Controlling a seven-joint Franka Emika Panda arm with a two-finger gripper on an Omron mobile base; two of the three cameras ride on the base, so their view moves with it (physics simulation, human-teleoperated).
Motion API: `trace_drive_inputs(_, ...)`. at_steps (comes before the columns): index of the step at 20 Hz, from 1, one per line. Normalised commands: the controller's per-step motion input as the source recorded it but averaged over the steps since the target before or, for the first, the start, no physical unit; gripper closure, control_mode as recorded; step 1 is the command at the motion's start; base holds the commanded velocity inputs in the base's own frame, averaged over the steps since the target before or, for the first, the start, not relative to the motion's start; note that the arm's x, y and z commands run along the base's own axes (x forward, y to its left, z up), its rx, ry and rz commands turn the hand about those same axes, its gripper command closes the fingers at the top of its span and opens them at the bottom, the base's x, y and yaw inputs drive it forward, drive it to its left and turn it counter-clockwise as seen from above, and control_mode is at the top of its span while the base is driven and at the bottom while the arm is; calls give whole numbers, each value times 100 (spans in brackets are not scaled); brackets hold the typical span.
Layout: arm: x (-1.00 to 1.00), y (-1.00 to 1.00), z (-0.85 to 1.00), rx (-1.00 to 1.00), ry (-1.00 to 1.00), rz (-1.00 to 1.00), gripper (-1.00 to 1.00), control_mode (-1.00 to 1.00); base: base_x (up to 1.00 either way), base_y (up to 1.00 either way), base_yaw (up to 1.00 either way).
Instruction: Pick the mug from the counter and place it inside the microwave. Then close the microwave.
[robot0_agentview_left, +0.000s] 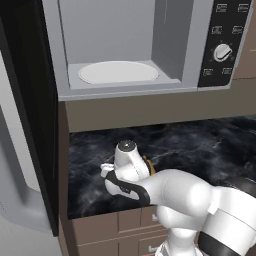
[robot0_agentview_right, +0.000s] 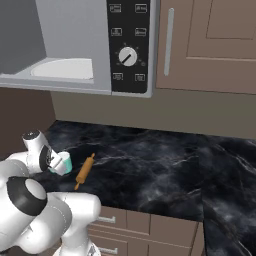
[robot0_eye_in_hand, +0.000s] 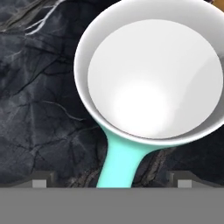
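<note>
Gripper (robot0_eye_in_hand: 112, 181) spread wide, poised directly over the mug (robot0_eye_in_hand: 153, 78), nothing pinched. Mug stands upright on the counter (robot0_agentview_right: 160, 170) near its left front corner, white interior facing the hand camera, teal handle (robot0_eye_in_hand: 118, 164) between the fingertips. Rolling pin (robot0_agentview_right: 84, 171) lies just right of the mug. Microwave (robot0_agentview_left: 190, 50) above, door open, turntable plate (robot0_agentview_left: 117, 72) bare.

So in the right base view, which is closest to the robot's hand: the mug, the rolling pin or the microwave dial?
1. Mug: right at the open hand, on the counter's left end.
2. Rolling pin: just right of the mug.
3. Microwave dial: farthest, high above the counter.
</note>
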Motion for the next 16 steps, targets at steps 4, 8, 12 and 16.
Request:
trace_drive_inputs(4, 0, 0, 0, 0, 0, 0, 100, -100, 0, 0, 0)
trace_drive_inputs(8, 0, 0, 0, 0, 0, 0, 100, -100, 0, 0, 0)
trace_drive_inputs(12, 17, 0, 0, 0, 0, 0, 100, -100, 0, 0, 0)
trace_drive_inputs(16, 5, 0, 0, 0, -3, 0, 100, -100, 0, 0, 0)
